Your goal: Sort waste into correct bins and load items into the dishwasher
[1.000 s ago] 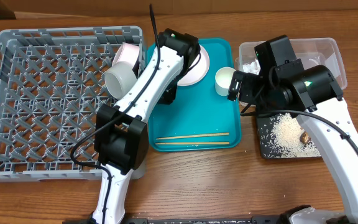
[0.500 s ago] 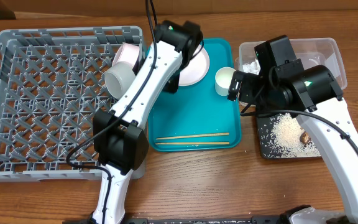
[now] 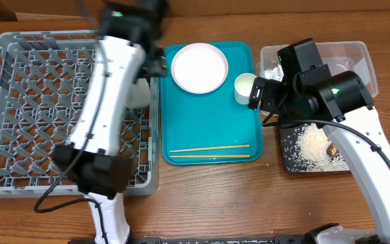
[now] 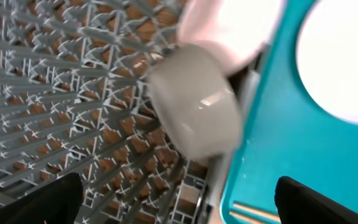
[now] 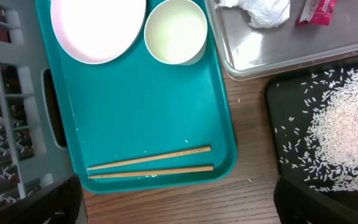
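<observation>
The pale bowl [image 4: 194, 102] lies on its side in the grey dishwasher rack [image 3: 19, 102] against its right wall. A small pink bowl [image 4: 229, 25] leans behind the pale one. On the teal tray [image 3: 208, 122] sit the plate [image 3: 199, 68], the white cup [image 3: 244, 88] and two chopsticks [image 3: 208, 152]. My left gripper [image 4: 179, 202] hangs open and empty above the rack's right wall, blurred in the overhead view. My right gripper [image 5: 179, 205] stands open over the tray's right front edge, holding nothing. The cup [image 5: 176, 31] and chopsticks [image 5: 148, 165] lie ahead of it.
The clear tub [image 3: 357, 54] at back right holds a crumpled tissue [image 5: 260, 12] and a red wrapper [image 5: 316, 12]. The black tray [image 3: 286, 146] in front of it carries rice [image 3: 313, 146] and a brown lump [image 3: 332, 148]. Bare wood shows along the table's front.
My left arm has swung left from over the plate to the rack side, and its jaws have opened wide. The plate now shows fully. The right arm has not moved.
</observation>
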Tool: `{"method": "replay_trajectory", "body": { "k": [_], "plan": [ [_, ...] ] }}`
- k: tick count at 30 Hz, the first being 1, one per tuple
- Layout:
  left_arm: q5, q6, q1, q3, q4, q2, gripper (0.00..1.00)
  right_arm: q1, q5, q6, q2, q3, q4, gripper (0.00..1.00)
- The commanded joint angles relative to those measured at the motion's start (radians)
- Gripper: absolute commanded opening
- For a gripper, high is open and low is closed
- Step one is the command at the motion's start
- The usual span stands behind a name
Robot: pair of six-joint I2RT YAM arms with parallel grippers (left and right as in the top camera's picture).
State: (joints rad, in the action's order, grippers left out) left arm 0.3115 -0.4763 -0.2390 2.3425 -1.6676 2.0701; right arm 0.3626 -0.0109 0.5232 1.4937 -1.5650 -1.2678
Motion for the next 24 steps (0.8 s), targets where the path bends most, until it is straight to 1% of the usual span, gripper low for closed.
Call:
{"method": "replay_trajectory", "body": {
  "k": [1, 4, 9, 13, 14, 17, 20, 24],
  "plan": [
    [-0.129, 0.039, 0.068, -0.009, 0.05, -0.013, 1.0, 0.003, 0.01, 0.001, -0.005, -0.007, 0.006, 1.0],
    [-0.225, 0.097, 0.127, -0.024, 0.116, -0.013, 1.0, 0.003, 0.01, 0.001, -0.005, -0.007, 0.006, 1.0],
    [-0.326, 0.148, 0.21, -0.063, 0.127, -0.013, 1.0, 0.003, 0.01, 0.001, -0.005, -0.007, 0.006, 1.0],
    [-0.368, 0.167, 0.228, -0.162, 0.18, -0.013, 1.0, 0.003, 0.01, 0.001, -0.005, -0.007, 0.006, 1.0],
    [-0.407, 0.197, 0.232, -0.222, 0.235, -0.013, 1.0, 0.003, 0.01, 0.001, -0.005, -0.007, 0.006, 1.0],
    [-0.507, 0.256, 0.235, -0.311, 0.329, -0.013, 0.98, 0.003, 0.01, 0.001, -0.005, -0.007, 0.006, 1.0],
    [-0.527, 0.263, 0.234, -0.368, 0.391, -0.013, 0.97, 0.003, 0.01, 0.001, -0.005, -0.007, 0.006, 1.0],
    [-0.525, 0.263, 0.234, -0.385, 0.423, -0.013, 0.96, 0.003, 0.01, 0.001, -0.005, -0.007, 0.006, 1.0]
  ]
}}
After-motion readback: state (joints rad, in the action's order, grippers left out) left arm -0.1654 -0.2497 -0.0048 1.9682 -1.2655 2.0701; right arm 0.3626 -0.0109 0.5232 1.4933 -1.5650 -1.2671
